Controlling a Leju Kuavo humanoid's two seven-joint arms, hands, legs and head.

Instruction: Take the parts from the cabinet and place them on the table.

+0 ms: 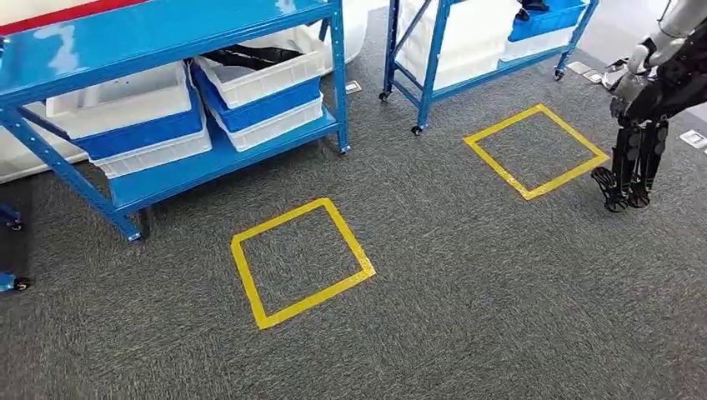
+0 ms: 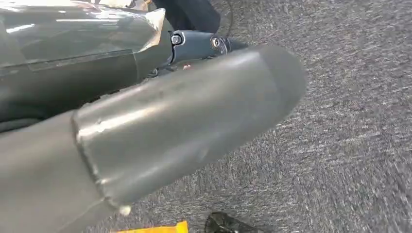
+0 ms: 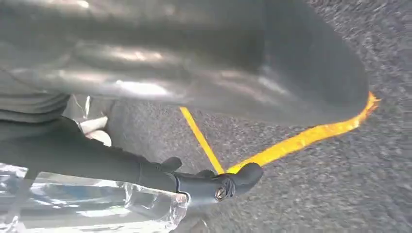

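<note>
A blue cabinet (image 1: 218, 158) stands at the back left, with white and blue bins (image 1: 265, 92) on its lower shelf. Dark parts (image 1: 248, 56) lie in the upper white bin. A dark and silver machine stands at the far right on the carpet, well away from the cabinet. In the right wrist view, the right hand (image 3: 204, 73) shows a thick thumb and an outstretched finger (image 3: 214, 184) with nothing between them. My left hand (image 2: 184, 121) hangs over the carpet, thumb and fingers apart and empty.
A second blue cabinet (image 1: 429, 71) on castors stands at the back right, with a blue bin (image 1: 546, 21) on it. Two yellow tape squares (image 1: 300, 262) (image 1: 536, 150) mark the grey carpet. Small white tags (image 1: 694, 138) lie on the floor near the machine at the far right.
</note>
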